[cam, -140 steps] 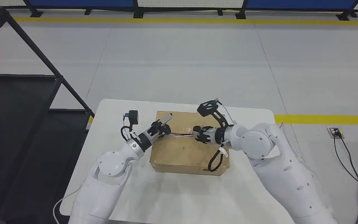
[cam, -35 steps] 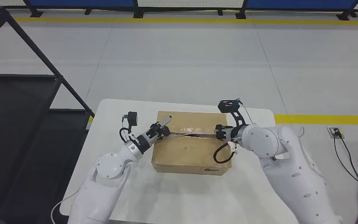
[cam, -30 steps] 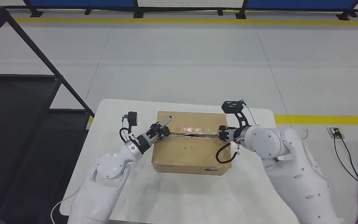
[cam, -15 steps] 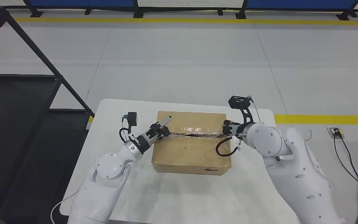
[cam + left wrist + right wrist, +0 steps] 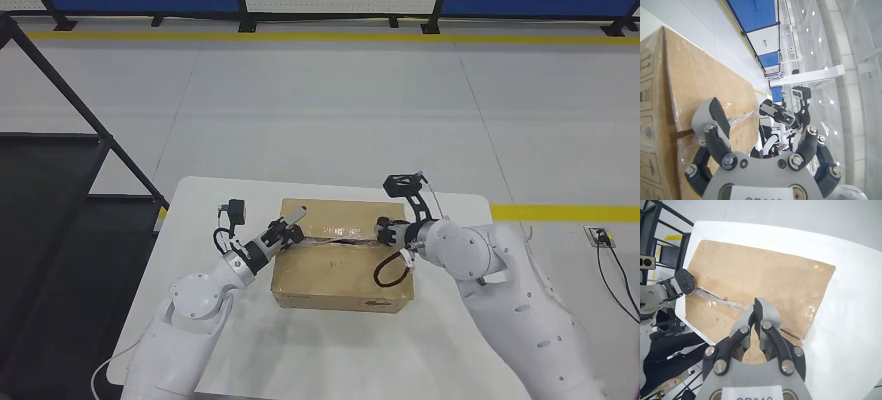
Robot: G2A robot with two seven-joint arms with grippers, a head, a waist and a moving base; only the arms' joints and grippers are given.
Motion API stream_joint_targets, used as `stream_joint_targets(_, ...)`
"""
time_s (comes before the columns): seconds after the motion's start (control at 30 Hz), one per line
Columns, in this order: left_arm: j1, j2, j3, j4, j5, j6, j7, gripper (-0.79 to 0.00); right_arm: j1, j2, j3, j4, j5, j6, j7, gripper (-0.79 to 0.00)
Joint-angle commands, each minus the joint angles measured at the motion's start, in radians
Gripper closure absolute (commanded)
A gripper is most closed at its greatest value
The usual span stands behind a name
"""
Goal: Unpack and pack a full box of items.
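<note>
Above the cardboard box (image 5: 340,272), right hand (image 5: 755,306) closed on clear tape (image 5: 715,297), left hand (image 5: 295,226) open at its end.

- Floor (image 5: 320,110): pale grey, smooth, crossed by thin seams.
- Yellow line (image 5: 300,36): runs along the far side of the floor, in front of a row of blue panels (image 5: 140,6) on black feet.
- Second yellow stripe (image 5: 565,212): on the floor to the right of the tabletop.
- Tabletop (image 5: 200,330): white, with rounded corners.
- Black metal frame (image 5: 70,110): left of the tabletop, with a dark mesh panel (image 5: 50,270) beneath it.
- Floor socket (image 5: 598,237): far right, with a black cable (image 5: 610,275) trailing from it.
- Ceiling (image 5: 848,37): white, curved, dotted with round lamps (image 5: 820,40).
</note>
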Motion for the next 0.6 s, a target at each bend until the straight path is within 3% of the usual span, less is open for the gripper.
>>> stream_joint_targets(0.0,0.001,0.000,-0.003,0.001,-0.004,-0.002,0.001,-0.785,0.026,-0.004,-0.015,0.039,0.007,-0.002,0.022,0.000)
stream_joint_targets(0.17,0.002,0.001,-0.007,0.001,-0.005,-0.004,0.005,-0.785,0.069,-0.014,-0.052,0.109,0.019,-0.006,0.065,0.000)
stream_joint_targets(0.57,0.007,0.002,-0.018,-0.005,-0.009,-0.005,0.014,-0.785,0.140,-0.044,-0.121,0.207,0.105,-0.090,0.033,0.000)
